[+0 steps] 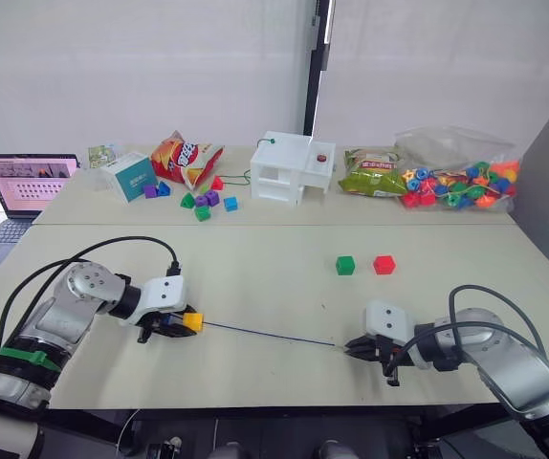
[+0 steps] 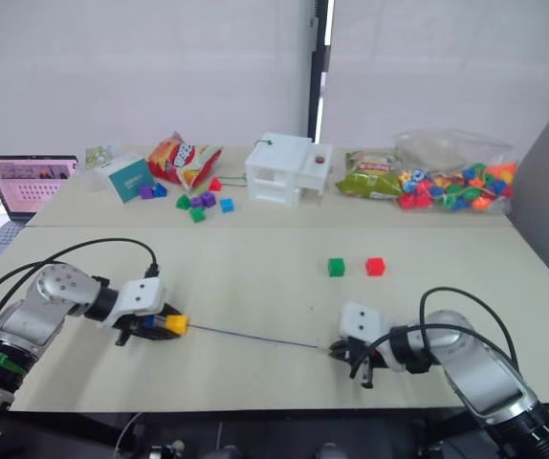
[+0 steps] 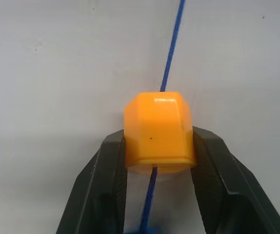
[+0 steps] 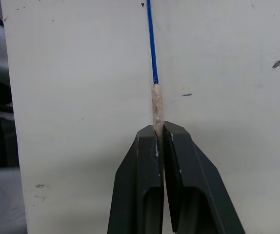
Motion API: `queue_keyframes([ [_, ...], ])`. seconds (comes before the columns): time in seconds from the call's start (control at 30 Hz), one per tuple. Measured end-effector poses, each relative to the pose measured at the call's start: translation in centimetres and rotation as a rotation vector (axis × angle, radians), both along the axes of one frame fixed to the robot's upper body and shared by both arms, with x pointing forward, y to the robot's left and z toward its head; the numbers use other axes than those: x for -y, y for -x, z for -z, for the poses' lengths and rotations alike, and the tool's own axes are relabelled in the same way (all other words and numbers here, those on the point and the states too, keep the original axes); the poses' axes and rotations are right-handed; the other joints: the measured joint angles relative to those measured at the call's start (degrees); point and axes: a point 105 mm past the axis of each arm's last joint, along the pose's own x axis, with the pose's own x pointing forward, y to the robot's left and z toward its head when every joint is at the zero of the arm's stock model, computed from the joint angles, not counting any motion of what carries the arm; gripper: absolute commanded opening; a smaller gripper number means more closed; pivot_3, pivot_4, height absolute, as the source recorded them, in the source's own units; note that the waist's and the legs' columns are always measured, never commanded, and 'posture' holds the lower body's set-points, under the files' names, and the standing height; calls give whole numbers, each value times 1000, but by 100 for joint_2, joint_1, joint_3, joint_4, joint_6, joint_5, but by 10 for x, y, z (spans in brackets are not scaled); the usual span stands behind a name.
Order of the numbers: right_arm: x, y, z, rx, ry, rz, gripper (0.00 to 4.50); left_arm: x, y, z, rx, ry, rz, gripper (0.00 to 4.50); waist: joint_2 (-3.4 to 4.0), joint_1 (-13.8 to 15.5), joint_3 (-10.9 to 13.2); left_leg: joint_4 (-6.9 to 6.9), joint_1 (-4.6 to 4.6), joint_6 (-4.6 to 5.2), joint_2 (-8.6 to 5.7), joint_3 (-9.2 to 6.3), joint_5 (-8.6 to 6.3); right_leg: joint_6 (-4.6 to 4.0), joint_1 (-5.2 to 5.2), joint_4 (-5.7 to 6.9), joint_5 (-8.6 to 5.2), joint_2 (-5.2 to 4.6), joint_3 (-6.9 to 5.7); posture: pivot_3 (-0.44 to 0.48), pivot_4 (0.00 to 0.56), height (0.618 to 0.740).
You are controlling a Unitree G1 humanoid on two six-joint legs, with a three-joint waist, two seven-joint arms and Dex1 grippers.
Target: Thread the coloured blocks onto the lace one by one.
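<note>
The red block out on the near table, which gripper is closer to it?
Right. The right gripper, pinching the lace tip, sits just in front of the red block; the left gripper, holding the yellow block, is far across the table.

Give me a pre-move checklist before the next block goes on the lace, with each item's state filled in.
1. Right claw shut on the lace's pale tip: ok.
2. Left claw shut on the yellow block, with the lace running through it: ok.
3. Lace stretched straight between the two claws, no loops: ok.
4. Next blocks free to pick: green block and red block sit apart on the table, untouched: ok.
5. A free claw to fetch the next block: not ok, both are holding.
6. Blue and purple blocks already threaded behind the yellow one: cannot tell.
</note>
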Motion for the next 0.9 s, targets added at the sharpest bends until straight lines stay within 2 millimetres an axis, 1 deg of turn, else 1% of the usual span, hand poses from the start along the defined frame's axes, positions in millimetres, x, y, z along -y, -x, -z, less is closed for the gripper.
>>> queue_keyframes([
  [0.1,0,0,0,0,0,0,0,-4,-2,-1,17,-3,-11,1314,3,12,-2,-1,0,0,-1,1,0,0,0,2,0,-1,0,0,150,740],
  [0.13,0,0,0,-1,0,-1,0,-3,-2,-1,21,2,-14,1814,3,18,-2,-1,-1,-1,-1,1,1,0,0,2,0,-2,-1,0,150,740],
  [0.17,-1,0,1,-2,0,-2,0,-2,-3,-1,17,13,-22,2423,3,26,-2,0,-2,-2,-3,2,2,0,0,3,0,-3,-1,0,150,740],
  [0.2,-2,0,0,0,-2,-5,0,-1,-3,-2,9,30,-40,2670,3,29,-2,1,-5,-3,-3,2,2,0,-1,3,0,-3,-1,0,150,740],
  [0.27,-3,-1,-1,4,-4,-9,0,2,-2,-4,-25,67,-70,3334,2,29,-1,1,-11,-3,-4,2,2,1,-5,2,0,-4,-2,0,150,740],
  [0.33,-5,-2,-3,13,-4,-14,0,17,3,-6,-74,119,-52,3983,-1,44,1,1,-27,-3,-6,0,2,3,-14,1,0,-7,-8,0,150,740],
  [0.4,-9,-4,-5,24,-9,-25,0,34,7,-13,-101,171,-18,3983,-12,71,7,11,-57,-3,-4,-3,2,4,-39,4,1,-5,-12,0,150,740],
  [0.43,-12,-5,-5,25,-13,-33,0,45,11,-20,-112,205,5,3983,-13,75,7,17,-69,-3,-5,-3,2,5,-50,8,1,-6,-10,0,150,740],
  [0.47,-14,-5,-5,24,-14,-37,0,50,12,-23,-115,221,18,3983,-13,77,7,19,-75,-3,-6,-1,2,5,-56,10,1,-6,-9,0,150,740],
  [0.5,-15,-6,-4,24,-16,-38,0,56,15,-26,-119,236,33,3983,-13,75,7,19,-78,-3,-6,1,2,5,-61,10,2,-6,-7,0,150,740],
  [0.57,-19,-8,-4,22,-20,-37,0,75,25,-27,-138,285,81,3983,-13,77,7,20,-83,-3,-7,1,2,5,-66,11,2,-7,-4,0,150,740],
  [0.67,-24,-11,-3,22,-21,-39,0,112,33,-20,-154,359,133,3983,-13,112,7,39,-98,-3,-7,-2,2,5,-74,17,2,-5,-7,0,150,740],
  [0.73,-27,-13,-2,22,-21,-43,0,144,35,-12,-143,403,172,3983,-13,162,7,50,-100,-2,-11,-1,2,10,-71,17,5,-6,-7,0,150,740],
  [0.83,-33,-13,0,18,-22,-62,0,188,31,4,-99,409,202,3983,-15,195,8,60,-104,-2,-16,-1,2,16,-68,14,10,-5,-6,0,150,740],
  [0.9,-33,-14,-1,25,-16,-62,0,200,27,6,-55,396,209,3983,-14,175,8,58,-104,-2,-16,0,3,16,-72,16,11,-3,-4,0,150,740],
])
